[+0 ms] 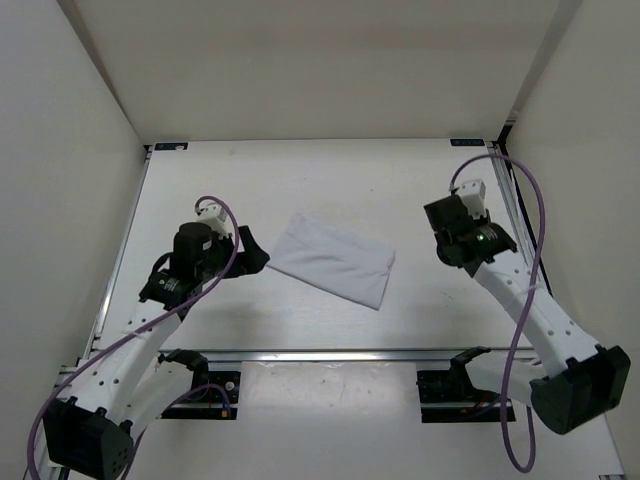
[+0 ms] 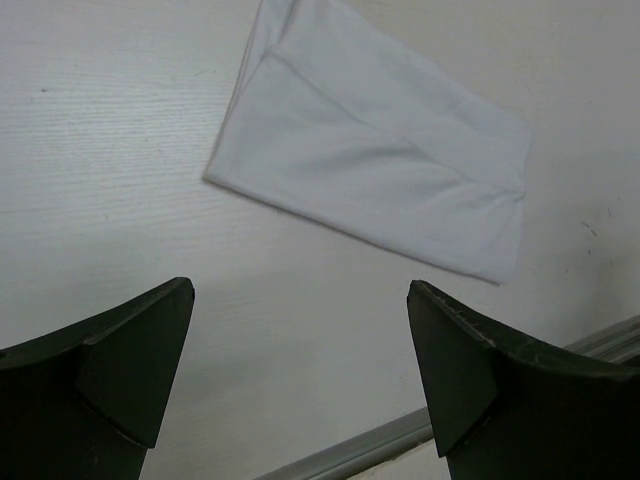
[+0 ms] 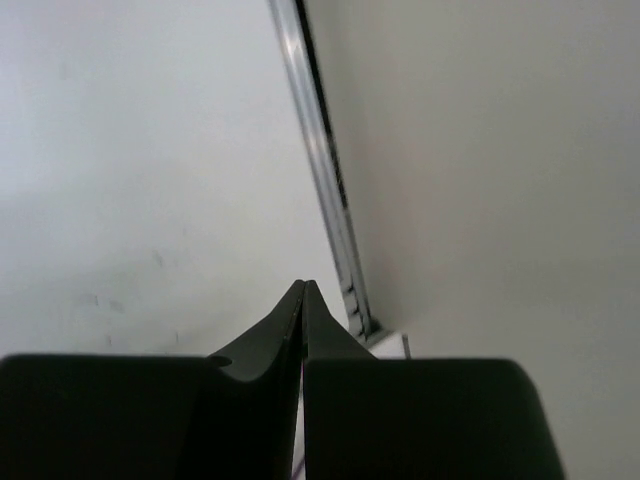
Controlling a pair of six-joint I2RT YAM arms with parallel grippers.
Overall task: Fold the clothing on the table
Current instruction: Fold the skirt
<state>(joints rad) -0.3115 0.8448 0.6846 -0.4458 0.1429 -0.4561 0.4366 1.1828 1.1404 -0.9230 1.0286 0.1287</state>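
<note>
The clothing (image 1: pixel 335 258) lies flat in the middle of the table (image 1: pixel 300 180) as a folded white rectangle, slanting down to the right. The left wrist view shows the clothing (image 2: pixel 380 160) ahead of the jaws, with layered folded edges. My left gripper (image 1: pixel 250 256) stands open just left of the clothing's left corner, apart from it; its fingers (image 2: pixel 130 360) are wide apart with bare table between them. My right gripper (image 1: pixel 462 222) hovers well right of the clothing, shut on nothing. In the right wrist view its fingertips (image 3: pixel 305 288) are pressed together.
White walls enclose the table on the left, back and right. A metal rail (image 1: pixel 320 354) runs along the front edge, also seen in the left wrist view as a rail (image 2: pixel 400 435). Another rail (image 3: pixel 325 180) runs beside the right wall. Purple cables loop over both arms.
</note>
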